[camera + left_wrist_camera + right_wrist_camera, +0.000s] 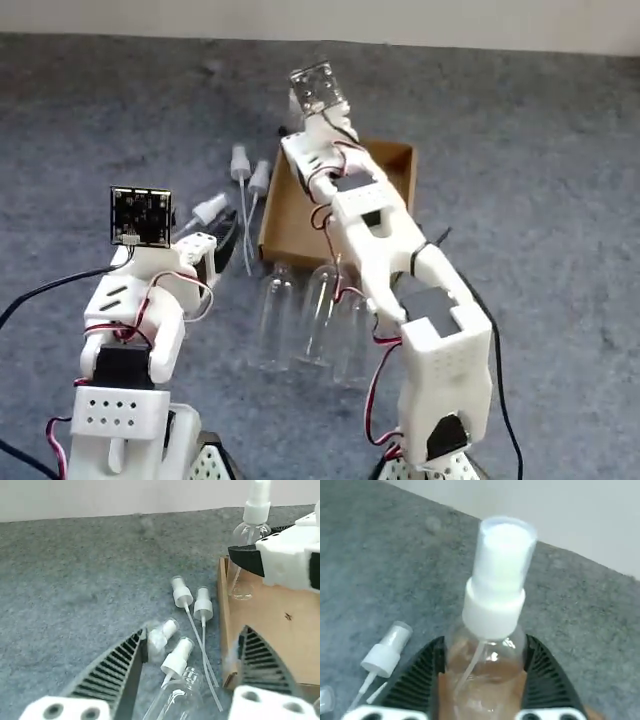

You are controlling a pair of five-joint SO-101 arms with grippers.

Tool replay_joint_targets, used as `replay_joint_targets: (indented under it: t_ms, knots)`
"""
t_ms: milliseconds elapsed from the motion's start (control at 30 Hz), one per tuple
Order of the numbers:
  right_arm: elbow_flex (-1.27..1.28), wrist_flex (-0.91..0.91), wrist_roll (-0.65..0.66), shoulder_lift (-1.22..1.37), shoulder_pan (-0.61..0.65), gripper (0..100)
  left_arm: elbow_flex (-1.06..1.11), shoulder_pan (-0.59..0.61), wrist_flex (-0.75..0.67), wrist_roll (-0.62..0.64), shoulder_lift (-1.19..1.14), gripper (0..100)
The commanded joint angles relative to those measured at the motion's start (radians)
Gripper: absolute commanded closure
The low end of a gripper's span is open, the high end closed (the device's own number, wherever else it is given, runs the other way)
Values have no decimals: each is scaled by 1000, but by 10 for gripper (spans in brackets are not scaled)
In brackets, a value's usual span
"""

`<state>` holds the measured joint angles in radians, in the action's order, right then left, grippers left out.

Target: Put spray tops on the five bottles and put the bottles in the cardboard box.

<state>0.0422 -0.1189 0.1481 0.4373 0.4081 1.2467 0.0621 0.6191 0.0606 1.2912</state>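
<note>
At the left we see the left gripper (pixel 194 632) low over the grey felt-like table cover (pixel 90 110), its jaws spread wide and holding nothing. Between and just ahead of those jaws lie the loose spray tops (pixel 181 591), four by our count, their thin tubes trailing towards the arm. One of them lies just beside the neck of an empty bottle (pixel 180 695).

Further right, three clear empty bottles (pixel 275 315) lie side by side on the cover, none of them capped, with their necks towards the cardboard box (pixel 285 225). The right arm (pixel 385 235) stretches across them and over the box, hiding much of the box floor.

At the box's far end the right gripper (pixel 485 645) is closed around the held bottle (pixel 485 675), which carries a white spray top (pixel 497 575). It is upright above the box's far corner; we cannot tell whether it touches the floor. A small dark mark (pixel 287 616) on the cardboard is too small to read.
</note>
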Motion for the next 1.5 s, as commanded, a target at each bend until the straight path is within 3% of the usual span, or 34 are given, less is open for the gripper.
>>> replay_joint_targets:
  t_ms: [0,300,500,1100,1467]
  knots:
    - [-1,13,14,-28,18,871,-5,8,-26,-2,5,768]
    - [-4,8,14,-39,16,855,-5,8,-26,-2,5,768]
    - [42,-31,12,-114,19,757,-5,8,-26,-2,5,768]
    - [30,-125,14,-222,27,755,-5,8,-26,-2,5,768]
    - [28,-576,14,-541,25,756,-5,8,-26,-2,5,768]
